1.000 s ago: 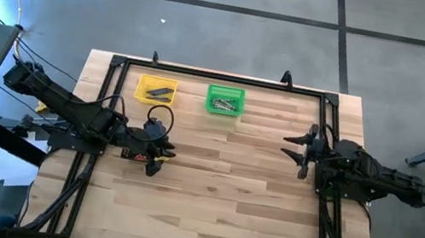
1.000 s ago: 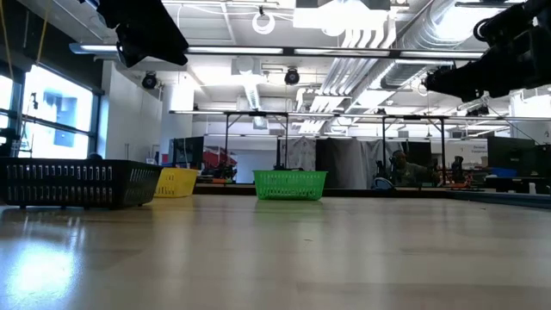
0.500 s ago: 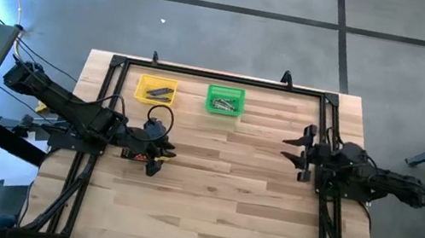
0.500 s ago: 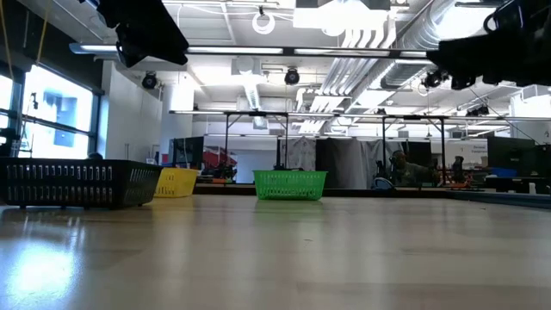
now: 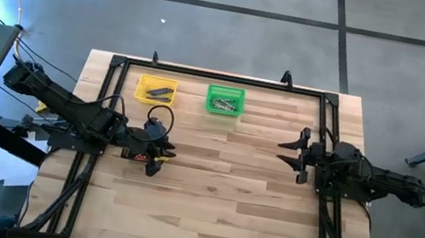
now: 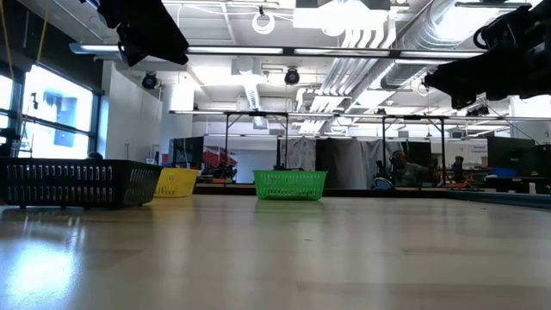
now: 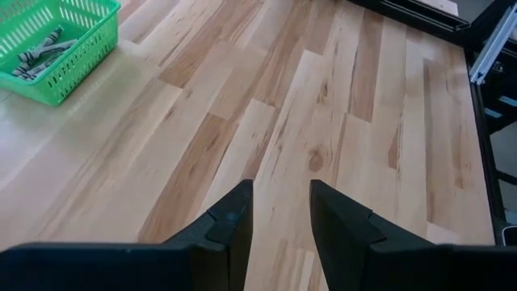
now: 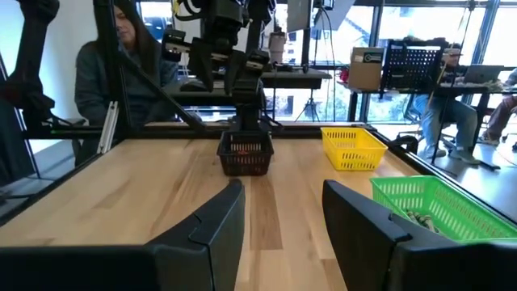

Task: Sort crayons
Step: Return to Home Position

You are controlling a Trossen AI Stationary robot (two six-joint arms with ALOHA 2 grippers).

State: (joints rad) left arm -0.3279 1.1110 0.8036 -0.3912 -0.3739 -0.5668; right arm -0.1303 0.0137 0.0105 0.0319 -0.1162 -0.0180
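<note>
Grey crayons (image 7: 40,50) lie in the green bin (image 5: 225,101); they also show in the high view (image 5: 222,102). Dark crayons (image 5: 160,91) lie in the yellow bin (image 5: 156,90). Orange-red crayons (image 8: 244,148) lie in the black mesh bin (image 8: 245,154), which stands under my left arm. My left gripper (image 5: 159,160) is open and empty above the table's left half; its fingers show in the left wrist view (image 7: 279,218). My right gripper (image 5: 291,156) is open and empty above the table's right side, pointing toward the table's left; it also shows in its wrist view (image 8: 283,218).
A black frame (image 5: 219,77) runs around the table's edges. In the low view the yellow bin (image 6: 176,182) and green bin (image 6: 290,184) stand at the far side, the black bin nearer at the left. People sit beyond the table (image 8: 133,56). Bare wood lies between the arms.
My right gripper has shifted a little, still open. My left arm and the bins have kept still.
</note>
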